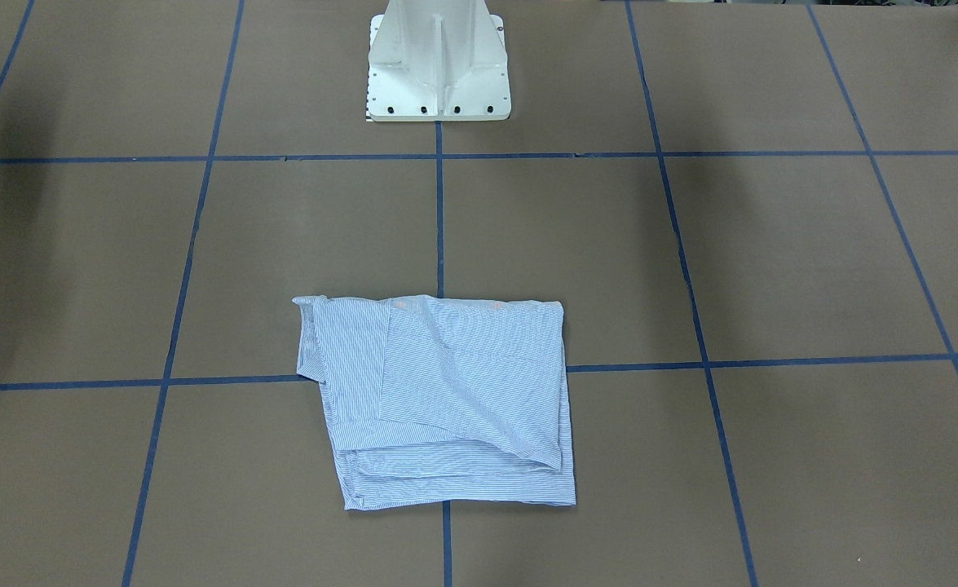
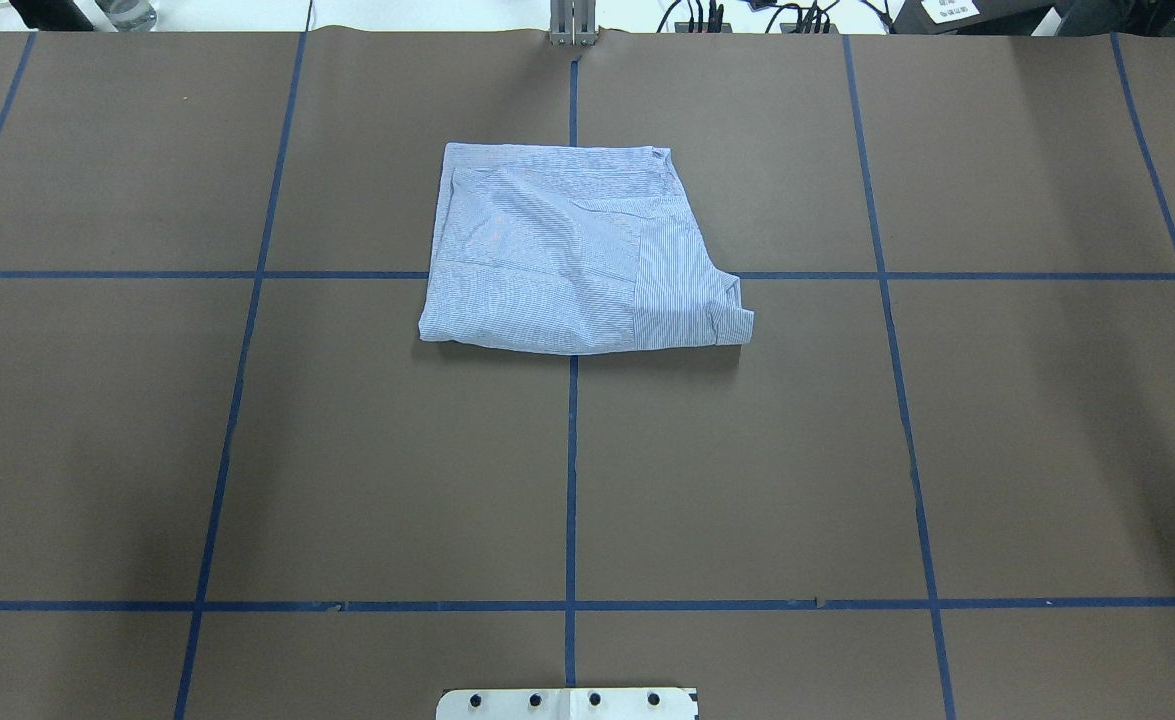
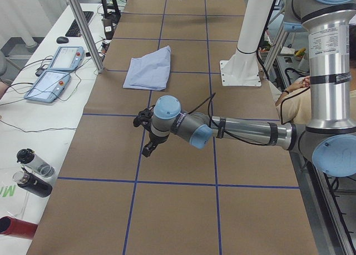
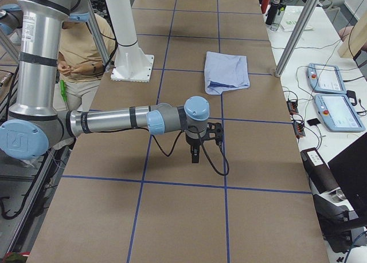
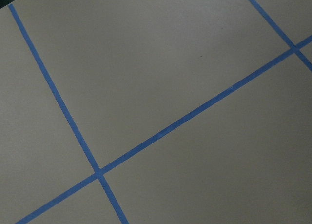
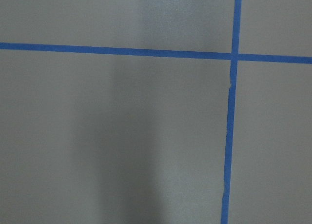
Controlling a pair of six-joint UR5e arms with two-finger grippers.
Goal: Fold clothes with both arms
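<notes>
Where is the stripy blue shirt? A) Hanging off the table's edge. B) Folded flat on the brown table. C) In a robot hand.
B: the light blue, white-striped folded shirt lies flat on the brown paper-covered table, well inside its edges, with nothing holding it.

A robotics lab: robot arms (image 4: pixel 114 121) over a tape-gridded table (image 2: pixel 397 450), teach pendants (image 4: pixel 323 78) on a white side bench (image 3: pixel 55 110).
</notes>
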